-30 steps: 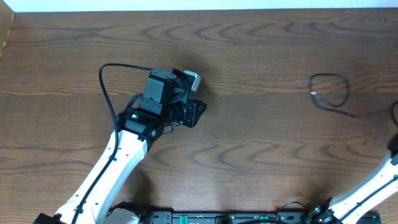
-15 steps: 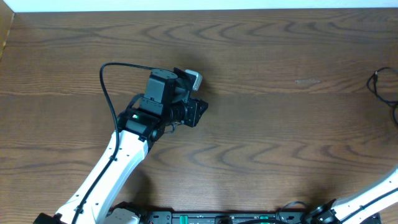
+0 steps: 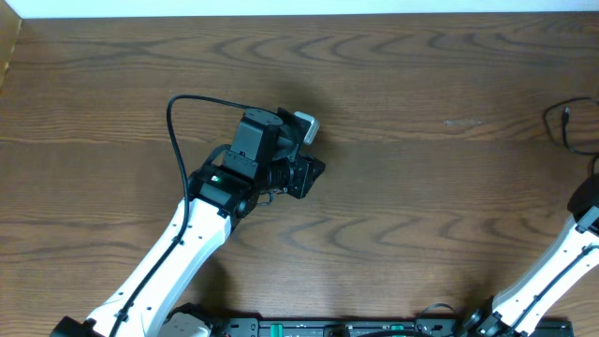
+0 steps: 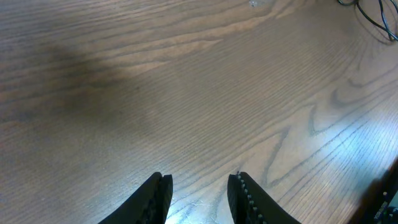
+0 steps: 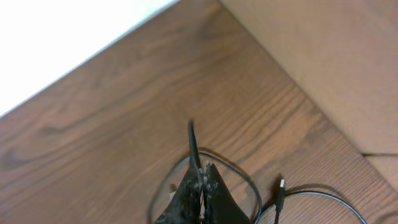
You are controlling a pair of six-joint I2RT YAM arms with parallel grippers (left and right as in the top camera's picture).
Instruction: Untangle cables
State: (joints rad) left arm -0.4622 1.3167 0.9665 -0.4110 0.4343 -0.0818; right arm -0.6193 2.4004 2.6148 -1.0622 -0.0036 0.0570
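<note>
**Right gripper (image 5: 203,175).** Fingers together, clamped on the black cable (image 5: 194,142).
- Right wrist view: a short stub of the cable stands up out of the fingertips toward 12 o'clock, leaning slightly left.
- The rest of the cable runs in a loose loop around the fingertips, from approx 9 o'clock round to 3 o'clock. Cannot tell whether the loop rests on the counter (image 3: 421,225) or hangs just above it.
- A small plug end (image 5: 281,185) sits at 3 o'clock of the gripper, near but apart from it. Its lead curves off toward 4 o'clock.
- The counter edge passes close by at 1 to 3 o'clock, w/ a beige surface (image 5: 323,62) beyond it.

**Cable location.** Overhead view: the cable shows at the far 3 o'clock edge of the counter, partly cut off by the frame. The right arm (image 3: 560,267) comes up from 5 o'clock toward it. The gripper itself is not clear in this view.

**Left gripper (image 4: 200,182).** Fingers apart, nothing between them, bare wood grain below.
- It sits approx at counter centre, a bit toward 9 o'clock, on the left arm (image 3: 178,248) reaching in from 7 o'clock.
- It is well apart from the cable. In the left wrist view the cable is only thin dark lines at the 1 o'clock corner, far across the wood.
</note>
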